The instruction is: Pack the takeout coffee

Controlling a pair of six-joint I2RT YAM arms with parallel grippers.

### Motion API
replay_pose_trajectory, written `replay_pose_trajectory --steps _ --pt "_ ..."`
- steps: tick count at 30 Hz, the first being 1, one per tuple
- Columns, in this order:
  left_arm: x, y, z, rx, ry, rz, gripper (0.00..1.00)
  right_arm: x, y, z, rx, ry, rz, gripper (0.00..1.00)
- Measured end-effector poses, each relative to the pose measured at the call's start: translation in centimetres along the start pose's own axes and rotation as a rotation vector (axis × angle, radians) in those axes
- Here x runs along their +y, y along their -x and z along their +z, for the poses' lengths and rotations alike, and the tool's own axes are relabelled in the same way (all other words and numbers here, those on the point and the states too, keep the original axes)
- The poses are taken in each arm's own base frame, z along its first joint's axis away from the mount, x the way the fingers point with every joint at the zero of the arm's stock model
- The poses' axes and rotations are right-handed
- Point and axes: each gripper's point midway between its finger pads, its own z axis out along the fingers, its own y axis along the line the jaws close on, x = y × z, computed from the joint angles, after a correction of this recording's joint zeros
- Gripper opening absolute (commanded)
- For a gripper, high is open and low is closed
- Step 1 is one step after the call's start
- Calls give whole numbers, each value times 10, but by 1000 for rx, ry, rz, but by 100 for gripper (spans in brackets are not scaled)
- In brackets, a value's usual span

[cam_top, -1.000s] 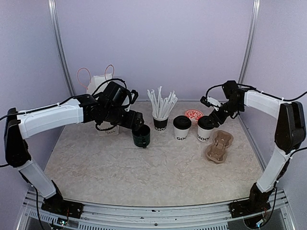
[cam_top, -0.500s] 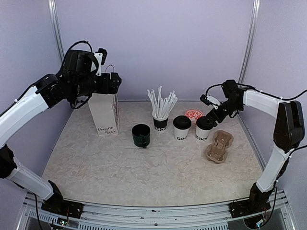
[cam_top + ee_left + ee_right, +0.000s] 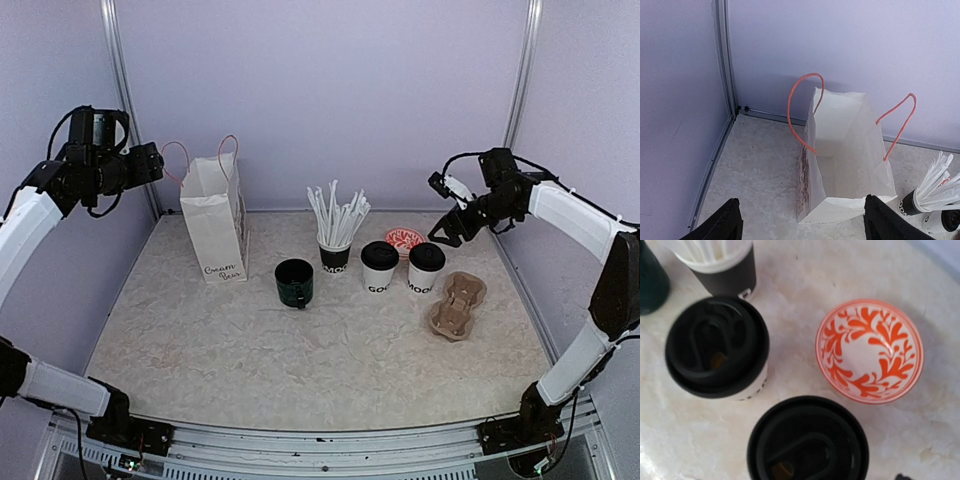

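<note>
Two coffees, both lidded, and neither is packed yet. The left cup [image 3: 379, 268] and the right cup [image 3: 427, 268] stand upright side by side at the middle back of the counter [image 3: 300, 370], black lids on as far as I can see. From my right wrist view both lids look seated all the way round.

The cardboard carrier [image 3: 457, 305] lies just in front of the right cup with both wells unfilled. The paper bag [image 3: 215, 215] stands open over on the left, and looking down from my left wrist I see nothing inside it.

My left hand [image 3: 148, 165] hangs high by the left wall, above and in front of the bag, fingers wide apart and holding nothing. My right hand [image 3: 447, 226] hovers to the right of the orange-patterned dish [image 3: 404, 239], near the right cup. It isn't touching either cup, and its fingers are set wide apart.

So I'd call the capping done. What's left, by my reckoning: each cup into a carrier well, then the loaded carrier into the bag. The straw cup [image 3: 335, 255] and the dark mug [image 3: 294, 283] stand left of the coffees, clear of that route.
</note>
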Motion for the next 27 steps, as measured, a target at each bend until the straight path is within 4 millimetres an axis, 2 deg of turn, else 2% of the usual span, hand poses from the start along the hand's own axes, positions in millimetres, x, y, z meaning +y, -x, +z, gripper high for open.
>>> replay_pose_trajectory --steps 4,6,11,16,20,24,27 --pt "-1 -17 9 52 -33 -17 79 1 3 -5 -12 -4 -14 73" --pt "5 -21 16 74 -33 -37 79 2 0 -2 -4 1 -15 73" --pt "23 -33 47 136 -2 -77 77 6 -9 3 11 23 -5 73" --pt "11 -48 91 218 -44 -83 76 9 -13 6 15 38 0 73" --pt "2 -48 120 242 -64 -85 74 13 -23 10 33 50 10 73" --pt "-4 -46 143 250 -69 -86 64 14 -27 13 40 54 14 73" --pt "-7 -44 158 258 -74 -85 53 14 -28 13 39 54 14 73"
